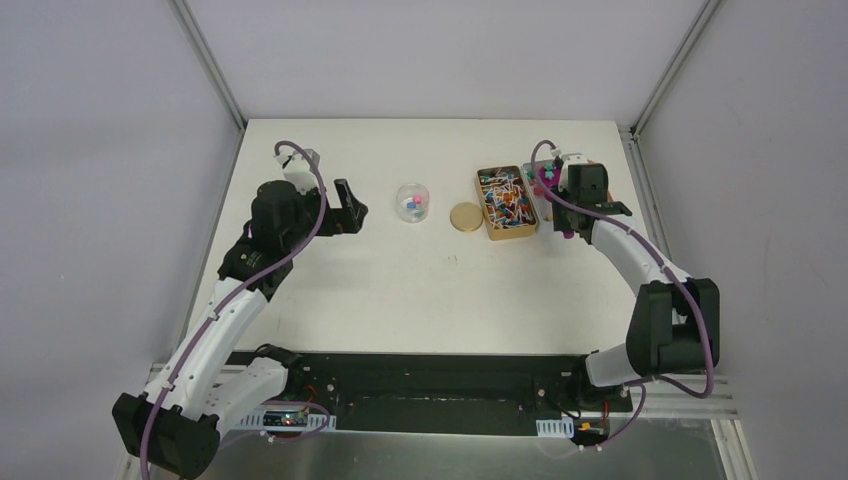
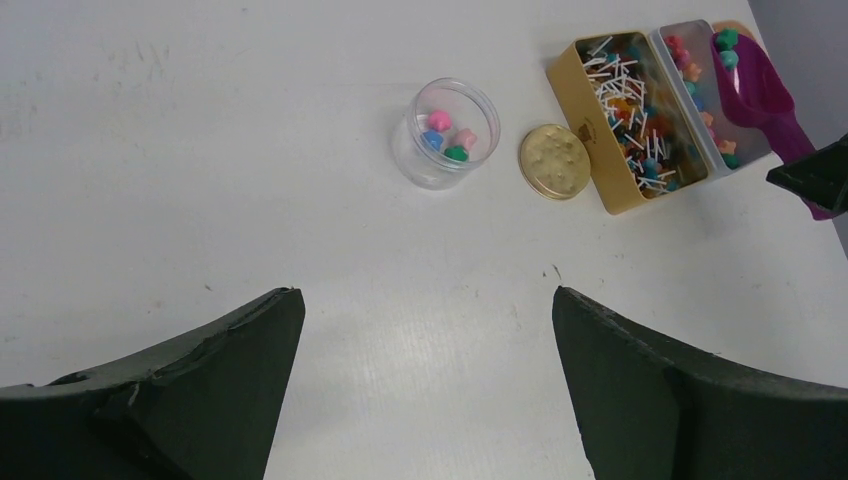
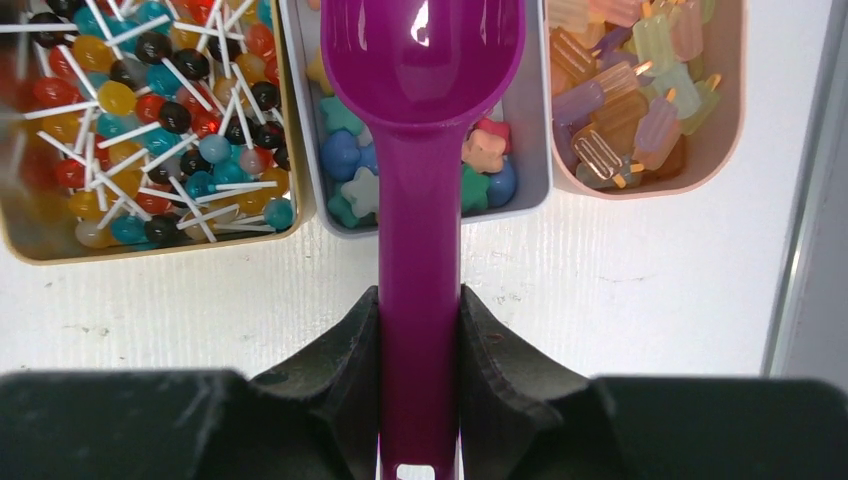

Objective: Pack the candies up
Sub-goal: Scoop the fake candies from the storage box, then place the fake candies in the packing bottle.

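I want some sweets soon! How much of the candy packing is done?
Just started. Done: a few candies sit in the open jar. In hand: the right jaws clamp the scoop, which holds a couple of candies, at the tray of star candies. Still to do: more scooping into the jar, then the lid, lying beside it, likely goes on. The left jaws are open and empty.

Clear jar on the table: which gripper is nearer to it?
Left. The left gripper sits open just left of the clear jar; the right gripper holds the purple scoop over the trays, past the gold lid.
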Tool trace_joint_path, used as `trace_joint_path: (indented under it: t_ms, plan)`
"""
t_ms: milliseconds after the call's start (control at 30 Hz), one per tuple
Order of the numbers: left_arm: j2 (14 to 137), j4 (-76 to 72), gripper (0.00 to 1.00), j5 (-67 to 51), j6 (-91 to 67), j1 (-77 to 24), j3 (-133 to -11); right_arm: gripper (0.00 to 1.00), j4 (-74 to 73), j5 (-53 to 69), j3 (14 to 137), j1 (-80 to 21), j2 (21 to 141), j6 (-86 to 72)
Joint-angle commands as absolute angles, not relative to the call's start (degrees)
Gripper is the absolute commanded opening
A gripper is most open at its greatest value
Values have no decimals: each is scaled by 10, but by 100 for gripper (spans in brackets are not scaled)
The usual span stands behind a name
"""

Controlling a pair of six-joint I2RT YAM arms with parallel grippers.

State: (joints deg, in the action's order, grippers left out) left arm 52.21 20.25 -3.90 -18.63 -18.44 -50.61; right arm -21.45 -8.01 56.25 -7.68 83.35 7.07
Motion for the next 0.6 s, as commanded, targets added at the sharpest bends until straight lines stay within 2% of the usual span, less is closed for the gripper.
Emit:
trace_joint_path:
  t_ms: [0,300,567]
  plan:
    - [501,191,99,-9,-183,-189,-503,0,-215,-64,609,-77,788,96]
    - [476,199,99,57,-185,-189,-506,0,-272,-89,685,-115,790,143]
    - [471,205,99,88,-188,-189,-508,0,-325,-129,760,-195,829,177]
